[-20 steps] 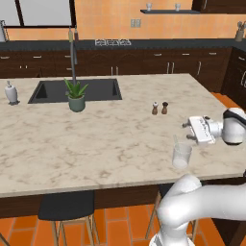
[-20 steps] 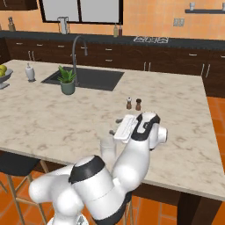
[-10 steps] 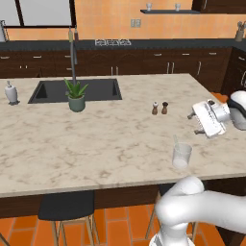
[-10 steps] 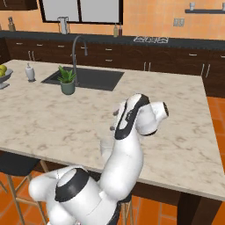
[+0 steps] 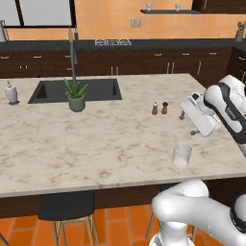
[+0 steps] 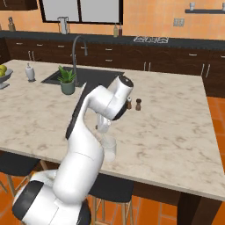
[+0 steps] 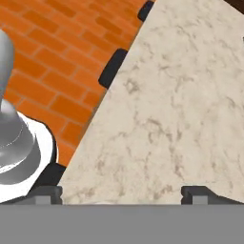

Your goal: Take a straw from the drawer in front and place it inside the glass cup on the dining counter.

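The glass cup (image 5: 181,156) stands near the front edge of the dining counter (image 5: 96,144), with the thin pale straw (image 5: 176,142) leaning upright inside it. My gripper (image 5: 188,124) hangs a little above and behind the cup, open, with nothing between its fingers. In the hand view the fingertips (image 7: 46,192) stand wide apart over bare marble (image 7: 181,105) at the counter's edge. In the right base view the cup (image 6: 109,150) sits just behind my arm. The drawer is out of view.
Salt and pepper shakers (image 5: 159,108) stand behind the cup. A potted plant (image 5: 76,96) sits by the black sink (image 5: 57,91), with a soap dispenser (image 5: 10,92) at the far left. Black stools (image 5: 65,207) are tucked under the counter's front. Brick floor (image 7: 47,71) lies below.
The hand has lifted away from just above the cup and turned, and the arm has swung upward. The jaws stayed open.
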Motion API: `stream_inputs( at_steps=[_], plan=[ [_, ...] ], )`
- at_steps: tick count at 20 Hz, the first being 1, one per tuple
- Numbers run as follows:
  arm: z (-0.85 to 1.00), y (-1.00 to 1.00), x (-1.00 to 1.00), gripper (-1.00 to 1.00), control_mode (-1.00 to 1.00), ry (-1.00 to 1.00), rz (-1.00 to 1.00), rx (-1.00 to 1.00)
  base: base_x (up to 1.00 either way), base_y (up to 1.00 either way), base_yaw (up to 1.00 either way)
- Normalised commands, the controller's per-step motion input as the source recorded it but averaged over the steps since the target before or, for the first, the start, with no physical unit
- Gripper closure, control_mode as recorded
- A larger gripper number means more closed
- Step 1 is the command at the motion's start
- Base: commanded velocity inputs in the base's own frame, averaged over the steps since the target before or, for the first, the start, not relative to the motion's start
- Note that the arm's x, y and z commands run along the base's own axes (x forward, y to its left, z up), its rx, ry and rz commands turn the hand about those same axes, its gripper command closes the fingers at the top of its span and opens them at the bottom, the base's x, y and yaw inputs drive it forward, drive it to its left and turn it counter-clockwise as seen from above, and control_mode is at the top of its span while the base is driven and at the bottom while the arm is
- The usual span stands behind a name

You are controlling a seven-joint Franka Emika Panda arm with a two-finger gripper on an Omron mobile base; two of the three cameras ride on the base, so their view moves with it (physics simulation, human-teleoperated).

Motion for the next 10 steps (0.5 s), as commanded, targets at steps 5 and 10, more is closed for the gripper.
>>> stream_inputs(
  at_steps=[5,10],
  plan=[
    [0.13,0.72,-0.29,-1.00,-1.00,0.00,-0.02,-0.38,0.00,0.00,0.00],
    [0.00,0.71,-0.28,-1.00,-1.00,0.04,-0.02,-0.32,0.00,0.00,0.00]
  ],
)
